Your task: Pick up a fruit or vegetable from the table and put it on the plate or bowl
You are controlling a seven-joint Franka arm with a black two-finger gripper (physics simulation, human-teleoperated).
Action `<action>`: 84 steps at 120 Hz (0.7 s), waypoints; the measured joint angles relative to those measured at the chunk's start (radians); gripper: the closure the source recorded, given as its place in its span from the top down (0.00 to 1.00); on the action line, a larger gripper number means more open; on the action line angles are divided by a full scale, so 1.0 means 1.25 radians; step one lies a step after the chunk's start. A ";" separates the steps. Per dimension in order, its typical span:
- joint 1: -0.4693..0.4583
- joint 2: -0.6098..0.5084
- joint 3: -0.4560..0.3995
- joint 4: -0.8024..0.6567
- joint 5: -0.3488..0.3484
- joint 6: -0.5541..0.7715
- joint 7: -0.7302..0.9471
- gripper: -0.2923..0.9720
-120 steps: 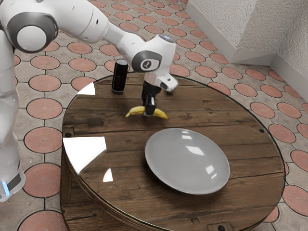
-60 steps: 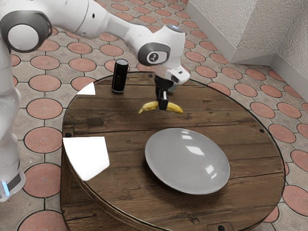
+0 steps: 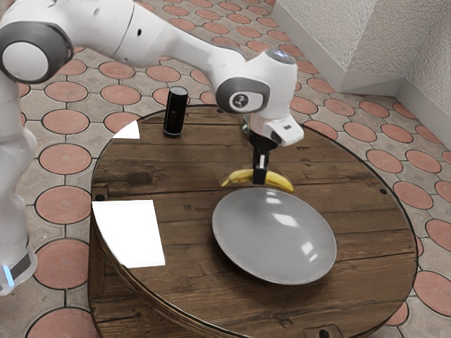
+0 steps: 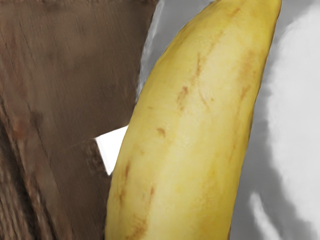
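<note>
One banana [image 3: 280,183] is pinched at its middle between the two black fingers of the gripper [image 3: 259,177], which point straight down and are closed on it from both sides. In the exterior view it hangs near the centre of the frame, at the upper rim of the grey plate [image 3: 282,246]. Its left tip is over bare wood of the round table [image 3: 169,176], and its right tip reaches the plate's edge.

Half a second ago the fruit was further toward the exterior view's left and higher in the frame, well short of the plate. A second ago it was further left again, nearer the black cylinder [image 3: 175,110]. The arm has swung it rightward and down the frame in that time. The cylinder at the table's upper left edge and the plate have kept their places.

From the wrist camera the banana [image 4: 195,140] lies just under the hand, with dark table [image 4: 65,75] planks along one side of it and the pale plate [image 4: 295,125] along the other.
</note>
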 joint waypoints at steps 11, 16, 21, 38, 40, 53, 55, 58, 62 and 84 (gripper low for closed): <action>-0.018 0.003 -0.020 0.003 0.000 0.001 -0.001 0.35; -0.023 0.007 -0.028 0.009 0.000 0.002 -0.001 0.35; -0.027 0.011 -0.034 0.014 0.000 0.002 -0.001 0.35; -0.005 0.016 -0.064 0.029 0.001 0.003 -0.002 0.35; -0.003 0.017 -0.066 0.031 0.001 0.003 -0.002 0.35; 0.008 0.033 -0.083 0.053 0.001 0.003 -0.002 0.35; 0.008 0.035 -0.085 0.057 0.001 0.003 -0.002 0.35; 0.007 0.038 -0.088 0.061 0.001 0.003 -0.002 0.35; 0.003 0.041 -0.091 0.064 0.001 0.003 -0.002 0.38; 0.000 0.043 -0.093 0.068 -0.002 0.001 0.001 0.66</action>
